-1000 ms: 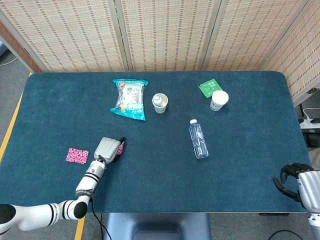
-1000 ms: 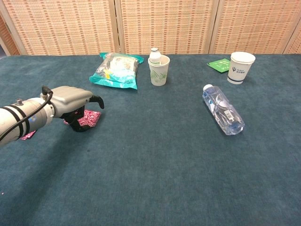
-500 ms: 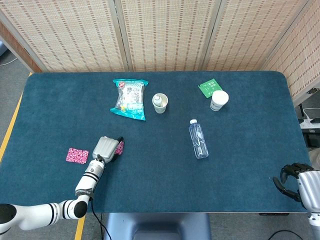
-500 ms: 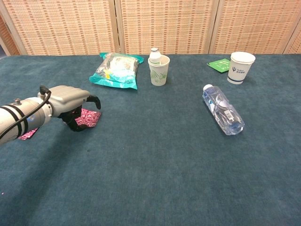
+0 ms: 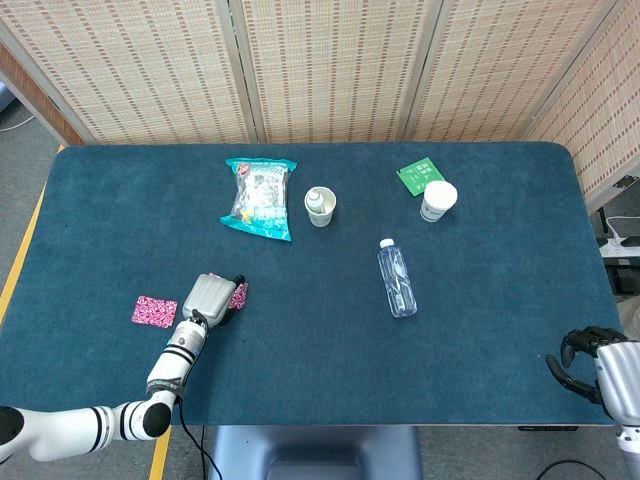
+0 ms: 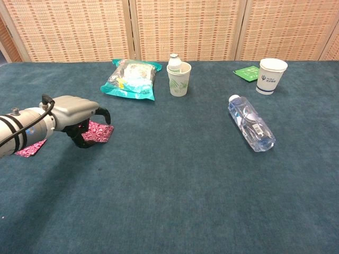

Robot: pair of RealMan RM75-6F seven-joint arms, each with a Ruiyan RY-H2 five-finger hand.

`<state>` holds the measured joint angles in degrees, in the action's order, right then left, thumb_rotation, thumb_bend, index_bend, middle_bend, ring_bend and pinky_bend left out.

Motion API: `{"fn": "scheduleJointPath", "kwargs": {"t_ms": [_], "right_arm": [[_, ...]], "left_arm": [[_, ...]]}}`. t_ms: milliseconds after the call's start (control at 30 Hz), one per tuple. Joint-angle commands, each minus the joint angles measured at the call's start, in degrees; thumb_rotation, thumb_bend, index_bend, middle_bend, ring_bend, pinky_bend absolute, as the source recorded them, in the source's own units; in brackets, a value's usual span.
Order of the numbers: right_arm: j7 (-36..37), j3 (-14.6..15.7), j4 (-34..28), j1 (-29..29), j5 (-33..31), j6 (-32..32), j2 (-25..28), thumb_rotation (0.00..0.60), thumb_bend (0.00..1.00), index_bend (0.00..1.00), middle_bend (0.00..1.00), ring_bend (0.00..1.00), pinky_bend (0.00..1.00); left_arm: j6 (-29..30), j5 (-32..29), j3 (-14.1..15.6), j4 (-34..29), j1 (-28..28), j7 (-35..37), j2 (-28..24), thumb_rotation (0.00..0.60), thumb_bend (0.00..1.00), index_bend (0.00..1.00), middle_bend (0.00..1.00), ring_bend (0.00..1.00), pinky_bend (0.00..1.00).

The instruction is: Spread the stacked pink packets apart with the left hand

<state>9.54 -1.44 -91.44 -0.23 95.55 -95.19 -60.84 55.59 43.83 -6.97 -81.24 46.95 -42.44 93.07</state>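
under left hand (image 6: 74, 112) — pink packet (image 6: 99, 132) half hidden, fingers curled onto it, grip unclear.

Bare cloth w/ room to pass betw. left hand (image 5: 208, 297) & water bottle (image 5: 397, 279); snack bag (image 5: 259, 196) and cup w/ small bottle (image 5: 319, 207) block farther back.

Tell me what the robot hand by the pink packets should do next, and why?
Probably lift the left robot hand clear. The two patterned pink foil packets already lie apart on the blue cloth table: one far left, one under the fingers. Whether it is gripped, I cannot tell.
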Motion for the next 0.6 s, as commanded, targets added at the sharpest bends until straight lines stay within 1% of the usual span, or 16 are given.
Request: {"fn": "scheduleJointPath", "kwargs": {"t_ms": [33, 133, 300, 433, 600], "right_arm": [[0.0, 0.0, 0.0, 0.0, 0.0, 0.0, 0.0, 0.6, 0.24, 0.74, 0.68, 0.56, 0.58], [-0.1, 0.0, 0.0, 0.1, -0.1, 0.1, 0.0, 0.6, 0.24, 0.74, 0.68, 0.56, 0.58], [-0.2, 0.0, 0.0, 0.0, -0.1, 0.2, -0.1, 0.6, 0.24, 0.74, 0.68, 0.56, 0.58], [-0.3, 0.0, 0.0, 0.0, -0.1, 0.2, -0.1, 0.6, 0.24, 0.74, 0.68, 0.56, 0.58], [-0.1, 0.0, 0.0, 0.0, 0.0, 0.0, 0.0, 0.6, 0.24, 0.74, 0.68, 0.56, 0.58]], "left_arm": [[-0.4, -1.6, 0.3, 0.6, 0.5, -1.3, 0.1, 0.6, 0.35, 0.23, 1.0, 1.0, 1.0], [-0.1, -2.0, 0.4, 1.5, 0.6, -1.3, 0.6, 0.6, 0.35, 0.2, 1.0, 1.0, 1.0], [1.3, -0.3, 0.4, 3.1, 0.5, -0.5, 1.6, 0.6, 0.35, 0.16, 1.0, 1.0, 1.0], [1.3, -0.3, 0.6, 3.2, 0.4, -0.7, 1.6, 0.6, 0.35, 0.16, 1.0, 1.0, 1.0], [0.6, -2.1, 0.7, 3.0, 0.6, -1.8, 1.4, 0.6, 0.36, 0.17, 1.0, 1.0, 1.0]]}}
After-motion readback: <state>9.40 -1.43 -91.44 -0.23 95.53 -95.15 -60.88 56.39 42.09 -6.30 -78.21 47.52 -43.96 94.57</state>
